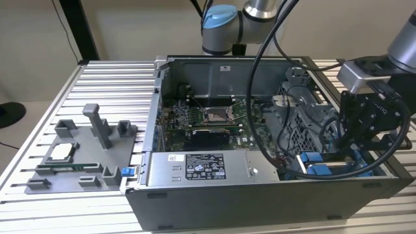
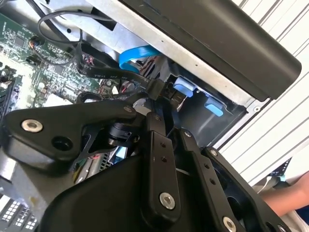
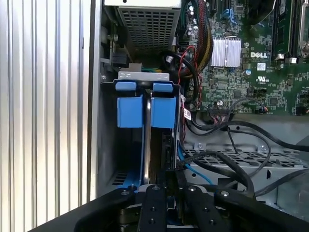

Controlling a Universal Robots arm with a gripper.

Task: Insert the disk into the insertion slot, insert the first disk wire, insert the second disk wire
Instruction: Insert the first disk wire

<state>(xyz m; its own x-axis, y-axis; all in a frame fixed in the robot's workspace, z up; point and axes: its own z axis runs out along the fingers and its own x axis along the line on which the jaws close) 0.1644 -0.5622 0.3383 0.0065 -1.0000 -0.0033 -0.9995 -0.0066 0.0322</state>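
Note:
My gripper (image 1: 353,148) reaches down into the front corner of the open computer case (image 1: 260,204) at the exterior view's right. The insertion slot (image 3: 108,145) is a grey bay with bright blue plastic parts (image 3: 145,104). The disk (image 3: 147,145) stands edge-on inside it between the blue pieces. In both wrist views the gripper (image 2: 163,104) (image 3: 171,182) is shut on the black connector of a disk wire (image 2: 108,72), which sits just beside the blue tabs (image 2: 186,87) at the bay's end. The black wire (image 3: 217,157) loops away over the grey metal floor.
A grey box with a label (image 1: 201,168) lies along the case front. The perforated cage (image 3: 149,24) and motherboard (image 1: 208,117) lie beyond the bay. Loose black cables (image 3: 251,133) cross nearby. A grey fixture (image 1: 78,156) stands on the slatted table. A person's arm (image 2: 285,195) shows outside the case.

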